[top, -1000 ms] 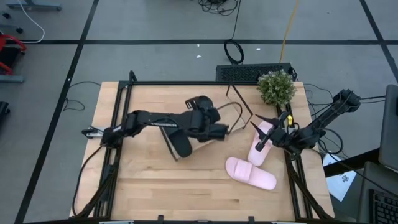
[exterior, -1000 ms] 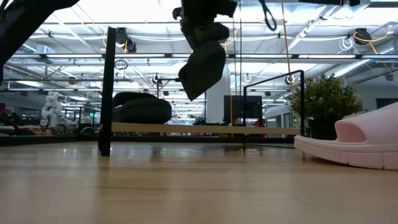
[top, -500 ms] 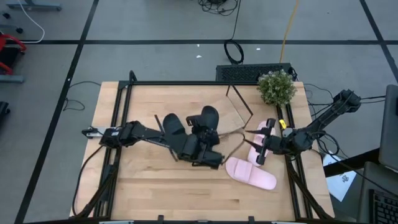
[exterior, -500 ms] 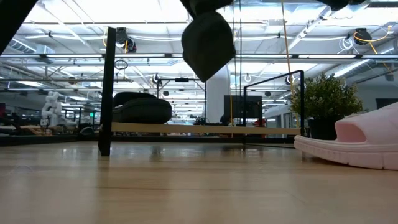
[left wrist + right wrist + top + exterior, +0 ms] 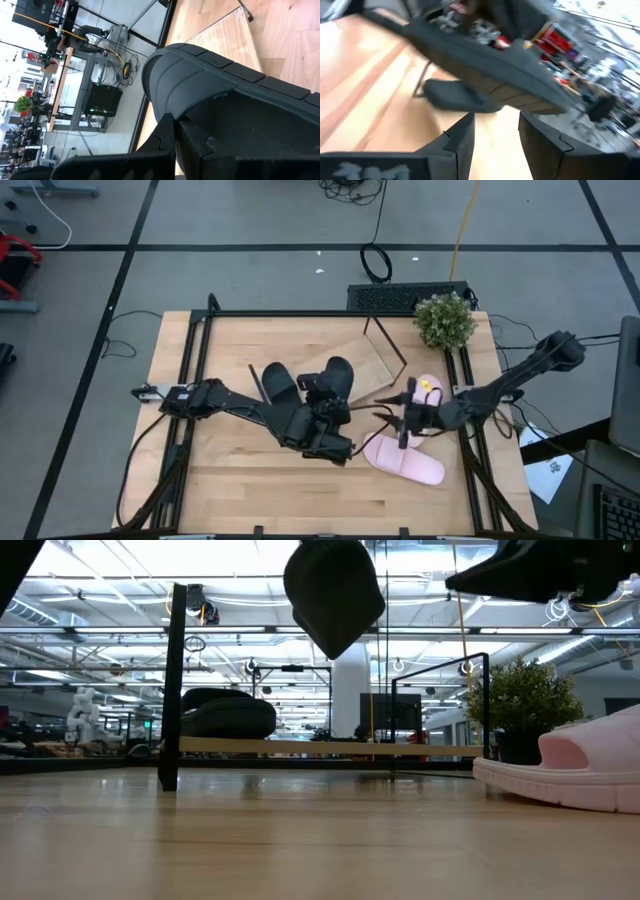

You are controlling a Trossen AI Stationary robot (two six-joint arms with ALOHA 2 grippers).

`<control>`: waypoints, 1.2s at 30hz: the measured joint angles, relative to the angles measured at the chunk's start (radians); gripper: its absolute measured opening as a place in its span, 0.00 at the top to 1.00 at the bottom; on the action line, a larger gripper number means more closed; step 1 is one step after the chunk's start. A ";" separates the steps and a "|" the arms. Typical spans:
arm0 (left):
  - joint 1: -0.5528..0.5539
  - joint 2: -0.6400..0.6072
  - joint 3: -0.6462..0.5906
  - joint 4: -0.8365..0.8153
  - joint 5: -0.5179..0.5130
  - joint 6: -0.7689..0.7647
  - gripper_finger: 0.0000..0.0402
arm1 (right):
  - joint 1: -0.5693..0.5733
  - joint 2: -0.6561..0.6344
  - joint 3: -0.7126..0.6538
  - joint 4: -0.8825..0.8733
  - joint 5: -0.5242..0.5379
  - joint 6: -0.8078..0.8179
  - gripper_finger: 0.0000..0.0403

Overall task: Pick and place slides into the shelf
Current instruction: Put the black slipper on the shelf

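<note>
Your left gripper [image 5: 330, 442] is clamped tight on a matte black open-toe slide [image 5: 335, 378], carried in the air over the middle of the table; the low view shows this slide [image 5: 334, 592] hanging well clear of the wood, and the left wrist view shows the edge of its strap at the fingers. Your right gripper [image 5: 404, 427] has its jaws parted about halfway with nothing between them, and hovers just above the two pale pink wide-strap slides: one [image 5: 403, 459] lies flat near the table's front right, the other [image 5: 424, 392] lies partly under the arm.

The second matte black slide [image 5: 279, 385] appears to sit on the low light-wood shelf in a thin black frame [image 5: 365, 352], just beside the carried one; from the low view it rests on the board [image 5: 228, 713].

Judging by the look, these slides are light, moulded foam: springy, a little flexible, not fragile and not slippery. A pinch at the sole edge will let the shoe swing, so expect wobble when you lower it. For the pink ones, take the wide strap or the side wall of the sole, near the middle of its length.
</note>
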 joint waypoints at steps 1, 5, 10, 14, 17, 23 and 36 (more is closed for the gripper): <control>0.001 -0.001 0.000 0.000 0.000 0.000 1.00 | -0.008 0.020 0.000 0.007 -0.036 -0.006 0.64; 0.019 -0.005 0.000 0.003 0.000 -0.007 1.00 | -0.028 0.089 0.000 0.033 -0.145 -0.028 0.64; 0.044 -0.005 0.000 0.008 0.010 -0.015 1.00 | -0.034 0.166 0.000 0.149 -0.161 -0.085 0.64; 0.052 -0.005 0.000 0.024 0.019 -0.012 1.00 | -0.035 0.219 0.000 0.264 -0.162 -0.160 0.64; 0.050 -0.005 0.000 0.026 0.023 -0.004 1.00 | -0.046 0.251 0.000 0.311 -0.161 -0.214 0.64; 0.049 -0.005 0.000 0.029 0.037 0.004 1.00 | -0.081 0.306 0.006 0.363 -0.156 -0.248 0.60; 0.053 -0.005 0.000 0.024 0.060 0.010 1.00 | -0.069 0.387 0.119 0.342 -0.054 -0.430 0.46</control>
